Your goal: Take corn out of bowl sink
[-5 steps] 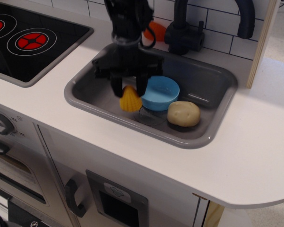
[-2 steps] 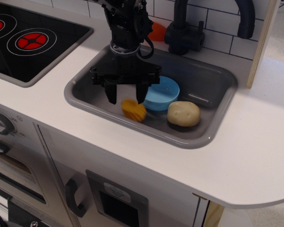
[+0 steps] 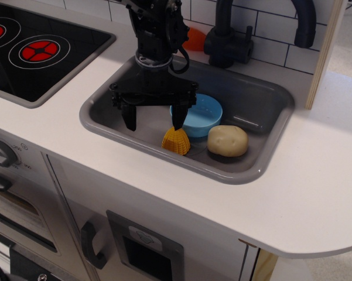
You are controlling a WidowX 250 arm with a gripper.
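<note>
The yellow, bumpy, cone-shaped corn (image 3: 176,141) stands on the sink (image 3: 255,105) floor beside the bowl (image 3: 197,115), tool (image 3: 153,120) released.

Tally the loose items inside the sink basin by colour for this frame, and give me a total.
Yellow: 1, the corn, on the sink floor, outside the bowl.
Light blue: 1, the bowl.
Beige: 1, the potato.
Total: 3.
The open gripper above is not counted.
</note>
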